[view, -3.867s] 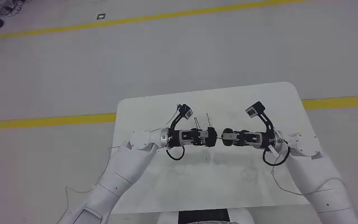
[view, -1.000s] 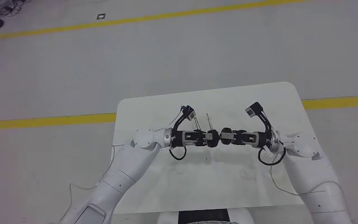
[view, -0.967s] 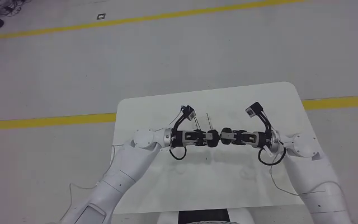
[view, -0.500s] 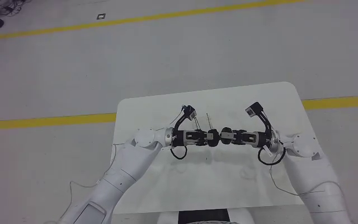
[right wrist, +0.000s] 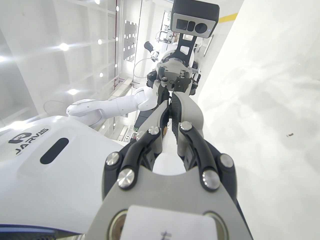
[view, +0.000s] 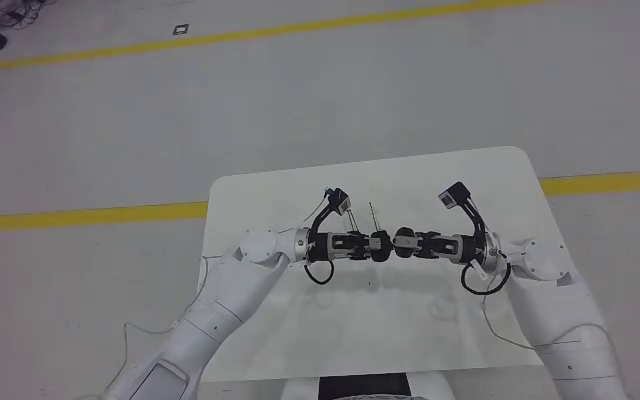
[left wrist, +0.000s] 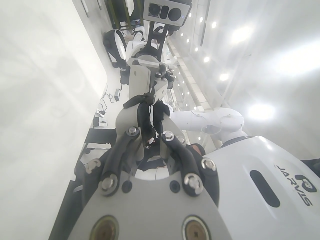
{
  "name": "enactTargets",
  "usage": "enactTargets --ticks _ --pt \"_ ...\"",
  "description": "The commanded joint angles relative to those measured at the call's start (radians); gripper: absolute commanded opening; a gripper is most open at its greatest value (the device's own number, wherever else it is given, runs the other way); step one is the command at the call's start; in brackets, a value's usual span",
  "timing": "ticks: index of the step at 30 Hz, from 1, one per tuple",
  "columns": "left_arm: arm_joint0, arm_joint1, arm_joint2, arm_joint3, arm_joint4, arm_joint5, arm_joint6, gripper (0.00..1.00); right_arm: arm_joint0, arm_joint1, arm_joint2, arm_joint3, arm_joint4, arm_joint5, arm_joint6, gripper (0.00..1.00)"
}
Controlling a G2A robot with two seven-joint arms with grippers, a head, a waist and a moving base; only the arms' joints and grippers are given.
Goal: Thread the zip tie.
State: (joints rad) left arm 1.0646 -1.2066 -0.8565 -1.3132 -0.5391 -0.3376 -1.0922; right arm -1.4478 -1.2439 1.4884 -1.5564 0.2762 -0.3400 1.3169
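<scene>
Both grippers meet tip to tip above the middle of the white table [view: 470, 185]. My left gripper [view: 381, 244] comes in from the picture's left and my right gripper [view: 404, 242] from the right. Two thin black strands lie on the table past the left gripper, toward the far side. In the left wrist view the left gripper [left wrist: 150, 106] is shut, with a black end of the zip tie [left wrist: 132, 101] poking out beside its pads. In the right wrist view the right gripper [right wrist: 170, 102] is shut on a thin dark strip [right wrist: 168, 116], and the left gripper [right wrist: 172, 81] faces it closely.
The table carries nothing else apart from a small dark speck [right wrist: 290, 134]. Its far edge and rounded corners lie beyond the grippers. A yellow floor line [view: 100, 215] runs behind the table.
Since about four seconds ago the two grippers have closed the gap between them and now nearly touch. Over the last second nothing visibly moves.
</scene>
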Motion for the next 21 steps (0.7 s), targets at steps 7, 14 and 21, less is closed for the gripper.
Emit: enactTargets --ticks 7,14,21 --pt "-0.003 0.002 0.006 0.002 -0.002 0.000 0.004 0.00 -0.002 -0.002 0.002 -0.001 0.000 0.000 0.003 0.00" --pt "-0.004 0.004 0.011 0.004 -0.004 -0.002 0.008 0.00 -0.003 -0.004 0.005 0.000 -0.002 0.000 0.003 0.00" --pt "-0.001 0.008 0.004 -0.001 0.004 -0.002 0.018 0.00 -0.006 -0.005 0.018 0.002 -0.004 0.000 -0.017 1.00"
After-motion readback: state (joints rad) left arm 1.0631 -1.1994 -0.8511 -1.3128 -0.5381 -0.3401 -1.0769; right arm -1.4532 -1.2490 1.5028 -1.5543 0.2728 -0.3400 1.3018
